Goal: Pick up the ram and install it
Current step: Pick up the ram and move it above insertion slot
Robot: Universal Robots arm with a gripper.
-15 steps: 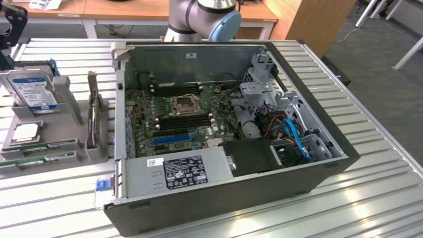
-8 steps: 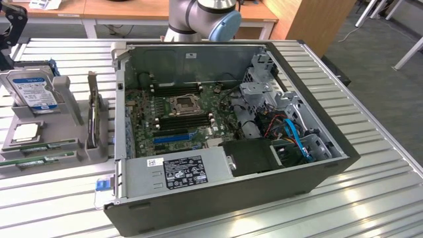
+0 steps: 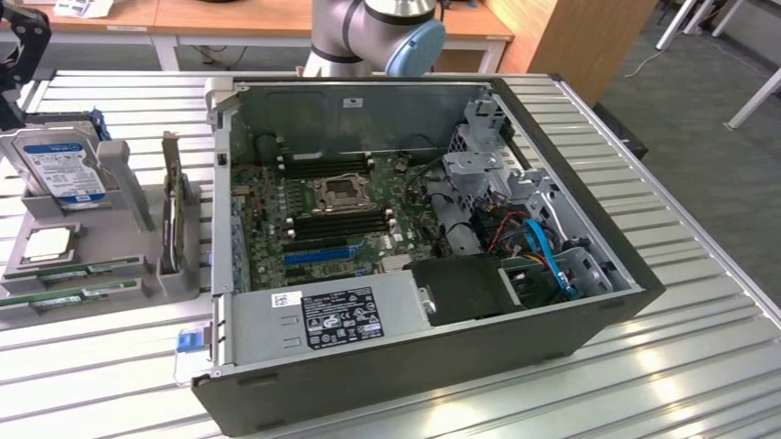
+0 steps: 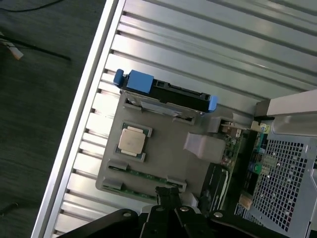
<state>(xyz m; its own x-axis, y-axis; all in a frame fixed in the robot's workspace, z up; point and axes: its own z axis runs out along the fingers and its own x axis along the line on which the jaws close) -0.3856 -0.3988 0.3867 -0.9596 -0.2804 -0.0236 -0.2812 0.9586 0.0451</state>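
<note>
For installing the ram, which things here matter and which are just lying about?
For the job: two long flat green ram sticks in the grey plastic tray; black memory slots in the open computer case; the black gripper.
Lying about: square silver processor chip; blue-labelled metal hard drive; dark card standing upright.

Nothing legible anywhere. On the power supply (image 3: 259,337), a black label (image 3: 342,315) with rows of white print and marks, too fine to read. Beside it, a small white barcode sticker (image 3: 284,299), equally unreadable. On the hard drive (image 3: 22,146), a blue-and-white label (image 3: 64,174), its wording beyond making out.
</note>
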